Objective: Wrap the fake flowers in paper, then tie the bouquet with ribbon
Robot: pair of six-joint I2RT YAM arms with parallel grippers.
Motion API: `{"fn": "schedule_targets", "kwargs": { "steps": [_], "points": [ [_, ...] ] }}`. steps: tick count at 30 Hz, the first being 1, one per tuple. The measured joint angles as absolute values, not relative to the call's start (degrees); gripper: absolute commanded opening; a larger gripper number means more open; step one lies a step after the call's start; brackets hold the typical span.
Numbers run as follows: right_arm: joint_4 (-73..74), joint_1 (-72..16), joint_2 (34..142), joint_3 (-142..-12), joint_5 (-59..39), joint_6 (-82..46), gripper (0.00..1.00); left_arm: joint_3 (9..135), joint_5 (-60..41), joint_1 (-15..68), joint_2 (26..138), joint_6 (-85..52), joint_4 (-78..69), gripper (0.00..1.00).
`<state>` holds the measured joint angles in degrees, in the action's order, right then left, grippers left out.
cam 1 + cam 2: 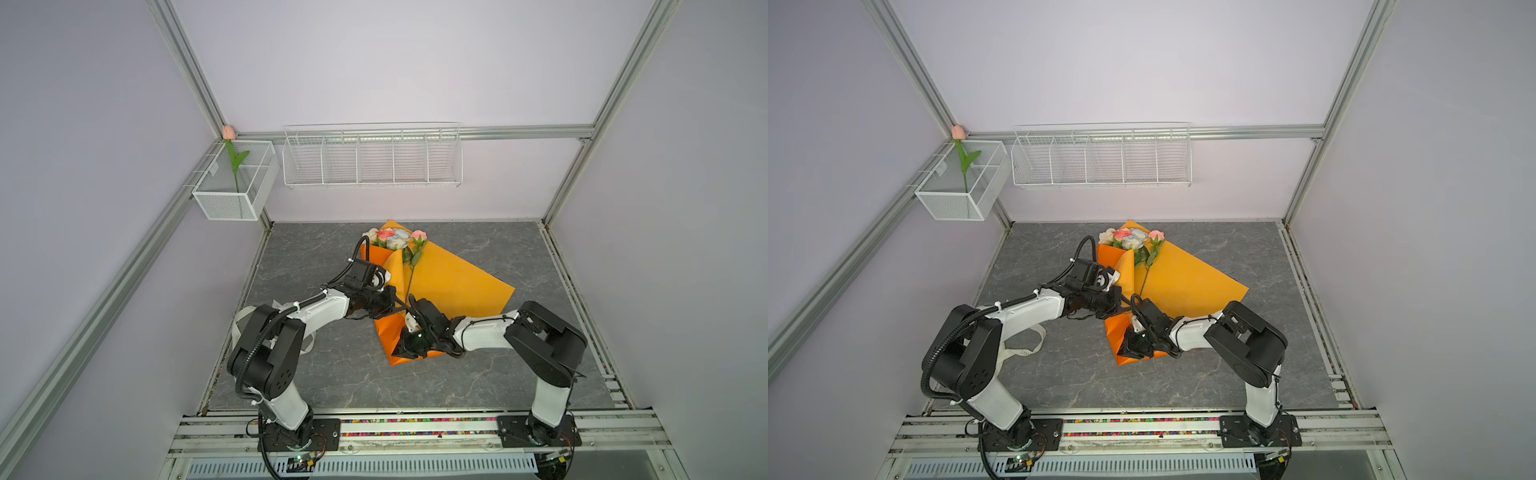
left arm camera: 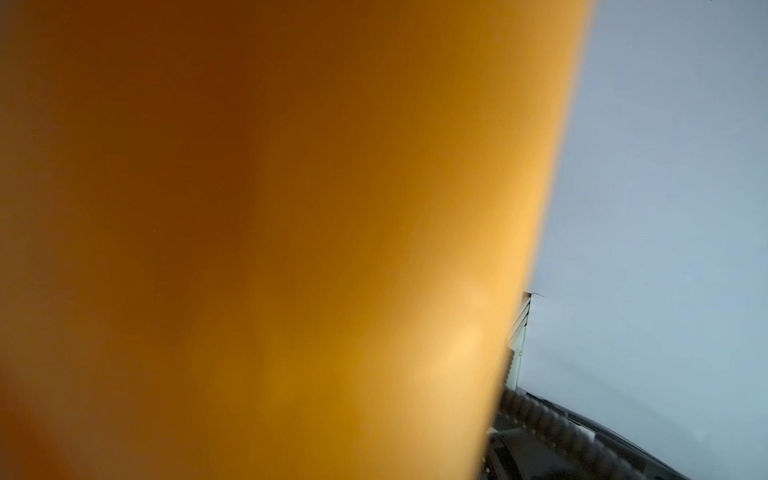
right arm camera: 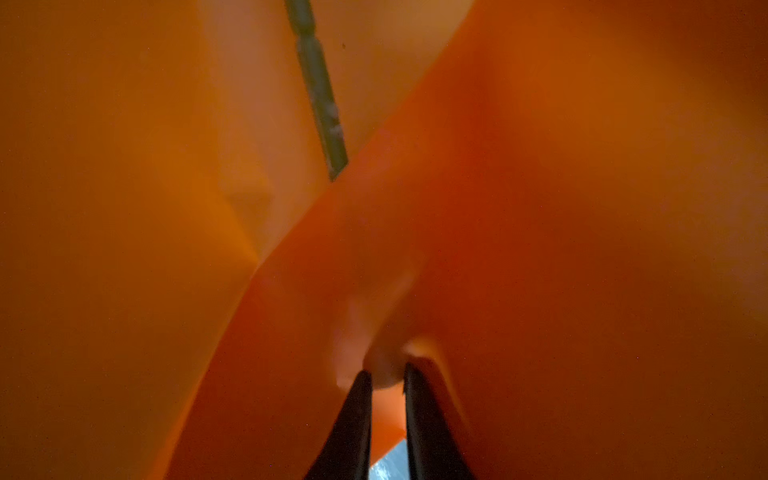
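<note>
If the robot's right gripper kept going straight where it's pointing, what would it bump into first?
The orange wrapping paper. A fold of it sits right at the tips of the right gripper, and may even be touching them.

Grey marbled tabletop [image 1: 519, 374], and across its middle sprawls the orange wrapping paper [image 1: 457, 282], partly folded up. The bouquet of fake flowers [image 1: 395, 239] lies on it, heads toward the far wall. A white ribbon [image 1: 1040, 338] lies loose at the left.
</note>
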<state>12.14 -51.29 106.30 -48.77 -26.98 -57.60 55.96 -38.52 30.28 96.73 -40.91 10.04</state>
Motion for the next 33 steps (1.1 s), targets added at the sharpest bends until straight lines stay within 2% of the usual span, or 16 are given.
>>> {"fn": "schedule_targets", "kwargs": {
  "steps": [5,15,21,23,33],
  "points": [
    [9.4,-51.1,102.9,-47.2,-24.9,-56.4,0.34,56.5,-39.9,30.4,98.8,-40.6,7.3,0.00],
    [-1.5,-52.0,93.4,-44.6,-15.9,-50.5,0.36,56.8,-37.3,32.5,105.1,-38.7,8.9,0.00],
    [-4.9,-51.4,90.9,-42.9,-13.8,-49.7,0.26,59.3,-37.3,33.0,105.1,-38.5,9.3,0.00],
    [-5.5,-51.0,90.3,-41.9,-13.5,-49.6,0.19,59.7,-37.3,33.1,105.1,-38.5,9.3,0.00],
    [-5.9,-49.1,86.0,-39.9,-16.0,-48.8,0.22,60.1,-36.9,33.8,105.3,-38.5,9.9,0.00]
  ]
}}
